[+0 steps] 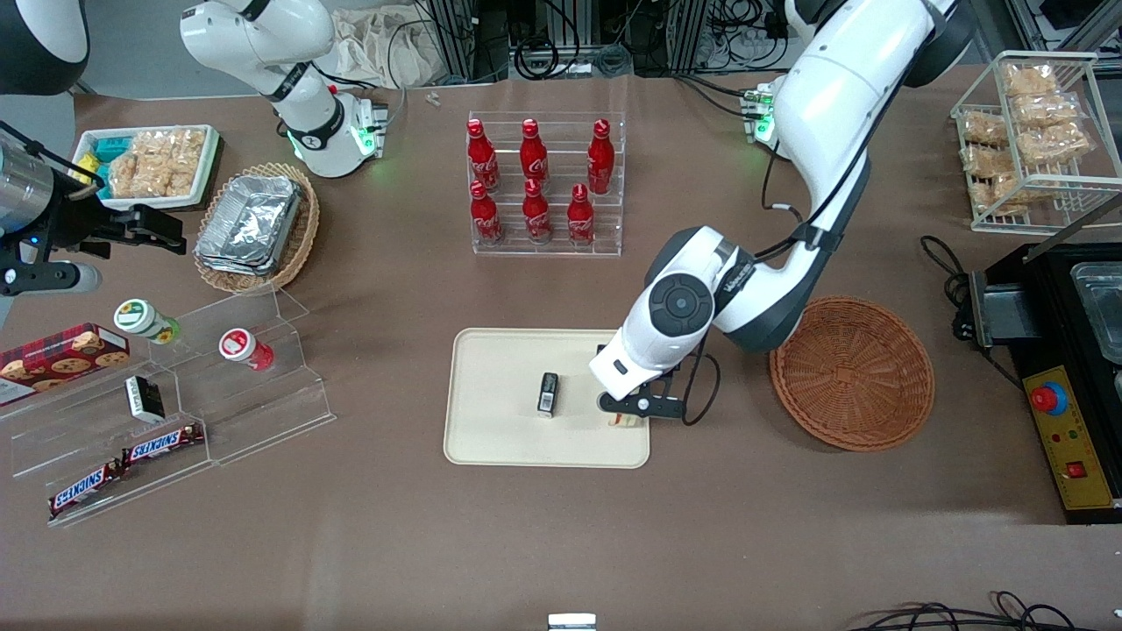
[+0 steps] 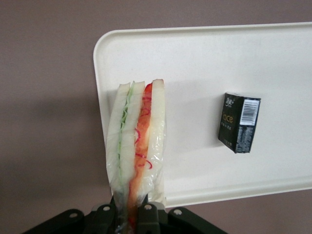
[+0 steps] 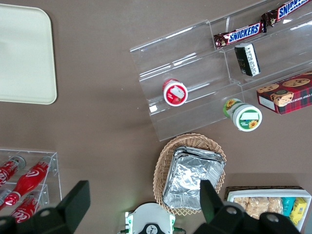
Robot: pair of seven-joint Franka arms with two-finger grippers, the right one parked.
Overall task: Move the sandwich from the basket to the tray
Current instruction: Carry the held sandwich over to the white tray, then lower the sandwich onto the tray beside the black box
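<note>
Snickers bars (image 1: 123, 464), two, on the lowest step of a clear stepped stand toward the parked arm's end of the table, nearest the front camera; same stand holds one small black box (image 1: 144, 397), one red-lidded cup (image 1: 244, 348), one green-lidded cup (image 1: 145, 320) and one cookie box (image 1: 61, 354); cola bottles (image 1: 535, 182), six, in a clear rack farther from the camera; tan wicker basket with foil containers (image 1: 254, 226), one; white tray of snack packets (image 1: 149, 163), one; wire rack of snack bags (image 1: 1034, 131), one, toward the working arm's end; tray (image 1: 500, 421), one, cream, carrying one small black packet (image 1: 548, 393); basket (image 1: 852, 372), one, reddish-brown, beside the tray and holding nothing visible; left arm reaches down from its base, elbow bent above the gap between basket and tray, wrist over the tray edge nearest the basket; gripper (image 1: 626, 415) low over that edge, sandwich (image 1: 623, 421) just showing beneath it. Left wrist view: gripper (image 2: 129, 214) clamped on one end of the sandwich (image 2: 137, 146), one, held on edge above the tray (image 2: 204, 68) near its rounded corner; black packet (image 2: 239, 122), one, lies on the tray, apart from the sandwich. Right wrist view: same stepped stand, two Snickers bars (image 3: 258, 22), foil basket (image 3: 191, 173), tray corner (image 3: 24, 58)
</note>
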